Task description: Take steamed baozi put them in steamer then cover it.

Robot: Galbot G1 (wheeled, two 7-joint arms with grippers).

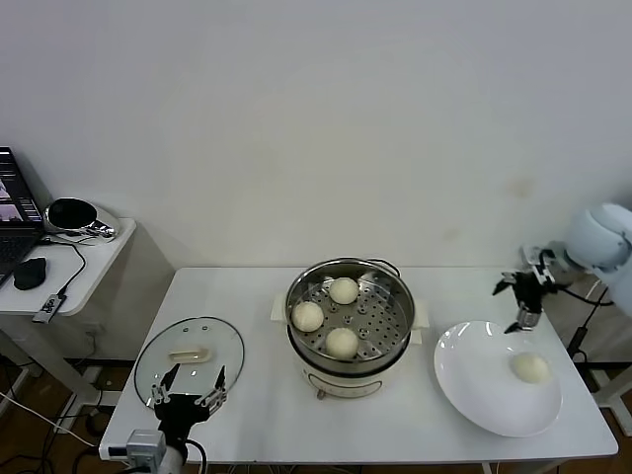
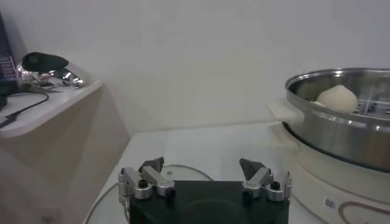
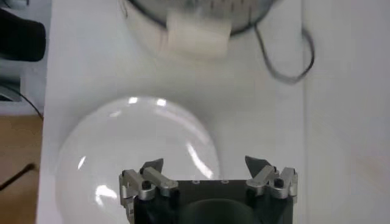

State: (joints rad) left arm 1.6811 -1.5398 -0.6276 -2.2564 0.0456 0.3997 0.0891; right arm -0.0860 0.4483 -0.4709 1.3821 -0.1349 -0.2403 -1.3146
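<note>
Three steamed baozi [image 1: 342, 342] sit on the perforated tray inside the steamer [image 1: 351, 321], mid-tabletop [image 1: 257, 296]. A fourth baozi [image 1: 530, 367] lies on the white plate [image 1: 474, 385] to the steamer's right. The right gripper [image 1: 525, 296] hovers above the plate's far edge, jaws spread wide and empty. The cover [image 1: 190, 355] lies flat on the tabletop left of the steamer, with the left gripper [image 1: 188, 390] at its near rim, jaws open, holding nothing.
</note>
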